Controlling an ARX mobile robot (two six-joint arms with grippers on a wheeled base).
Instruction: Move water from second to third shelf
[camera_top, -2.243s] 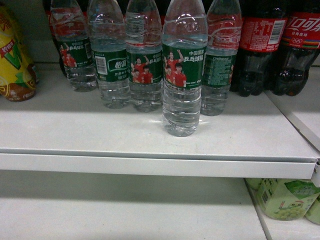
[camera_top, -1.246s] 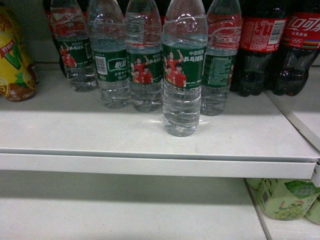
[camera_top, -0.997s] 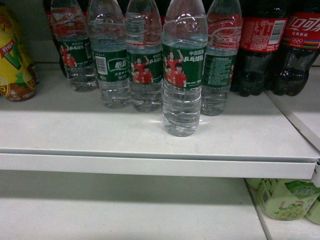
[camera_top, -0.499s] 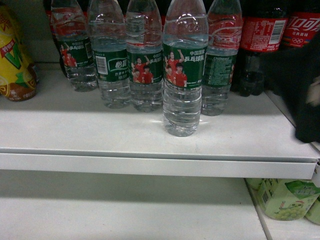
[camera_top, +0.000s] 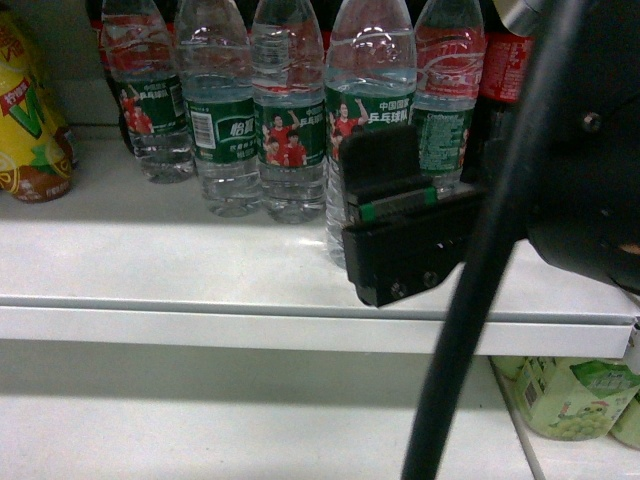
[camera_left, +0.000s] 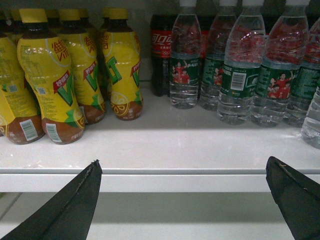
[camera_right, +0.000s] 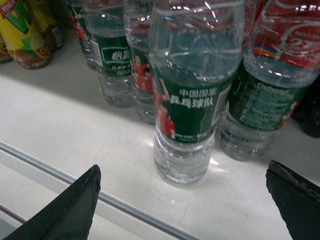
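Observation:
The water (camera_top: 368, 95) is a clear ribbed bottle with a green label showing red-shirted players. It stands upright in front of a row of like bottles (camera_top: 220, 120) on the white shelf (camera_top: 180, 265). In the head view my right gripper (camera_top: 395, 190) covers its lower half. In the right wrist view the same water (camera_right: 192, 100) stands just ahead, centred between the fingertips (camera_right: 82, 197). The right gripper (camera_right: 182, 200) is open and apart from the bottle. My left gripper (camera_left: 182, 182) is open on nothing, level with the shelf's front lip (camera_left: 165, 172).
Yellow tea bottles (camera_left: 50, 80) stand at the shelf's left. Dark cola bottles (camera_top: 505, 80) stand at its right, behind my right arm (camera_top: 590, 150). The lower shelf (camera_top: 250, 420) holds pale green drink packs (camera_top: 570, 395) at the right. A black cable (camera_top: 480, 290) crosses the head view.
My right arm has come in from the right. Its gripper now sits in front of the front water bottle, hiding the bottle's lower half. The bottles have not moved.

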